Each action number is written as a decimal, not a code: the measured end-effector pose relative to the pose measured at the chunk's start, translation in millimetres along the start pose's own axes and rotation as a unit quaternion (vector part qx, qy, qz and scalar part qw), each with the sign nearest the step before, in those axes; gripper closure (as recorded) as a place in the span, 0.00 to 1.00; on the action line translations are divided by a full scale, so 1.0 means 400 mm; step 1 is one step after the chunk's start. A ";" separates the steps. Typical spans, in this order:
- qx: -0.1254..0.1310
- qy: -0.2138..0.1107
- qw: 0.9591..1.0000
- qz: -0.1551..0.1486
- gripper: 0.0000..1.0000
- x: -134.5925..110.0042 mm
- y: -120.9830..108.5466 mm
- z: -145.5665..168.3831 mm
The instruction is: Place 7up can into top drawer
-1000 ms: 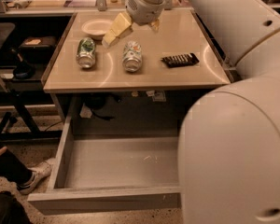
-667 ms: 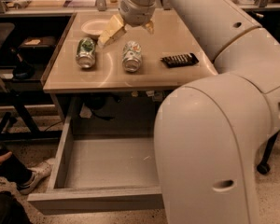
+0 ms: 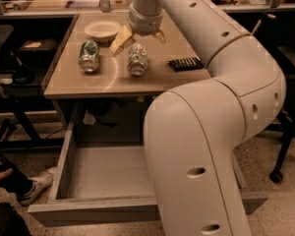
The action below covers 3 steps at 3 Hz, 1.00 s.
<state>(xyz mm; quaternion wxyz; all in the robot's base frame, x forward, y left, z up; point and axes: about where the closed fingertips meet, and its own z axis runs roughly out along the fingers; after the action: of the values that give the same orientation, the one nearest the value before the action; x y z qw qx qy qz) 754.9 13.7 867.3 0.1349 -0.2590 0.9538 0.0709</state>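
Observation:
The 7up can [image 3: 137,59], pale silvery with green patches, lies on its side near the middle of the tan table [image 3: 113,82]. My gripper [image 3: 141,37] hangs just above and behind the can. It is open, with one tan finger [image 3: 121,39] on the can's left and the other at its right. It touches nothing. The top drawer [image 3: 103,178] is pulled out below the table, and its pale bottom is bare. My arm hides the drawer's right part.
A darker green can [image 3: 89,56] lies left of the 7up can. A white bowl [image 3: 103,30] sits behind them and a black ridged object [image 3: 186,63] lies to the right. A person's shoe [image 3: 32,188] is at the drawer's left. A chair base [image 3: 280,166] stands at right.
My gripper has come down and slightly left toward the 7up can. My arm's elbow has swung left across the view. The cans and the drawer have not moved.

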 end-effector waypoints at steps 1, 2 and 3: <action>0.009 0.017 1.000 0.010 0.00 -0.005 -0.009 0.042; 0.011 0.031 0.999 0.010 0.00 -0.013 0.000 0.079; 0.012 0.040 0.999 0.008 0.00 -0.020 0.009 0.104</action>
<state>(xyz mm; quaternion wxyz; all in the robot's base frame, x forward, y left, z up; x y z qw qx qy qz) 768.7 29.1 830.2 0.0995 -0.2523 0.9612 0.0498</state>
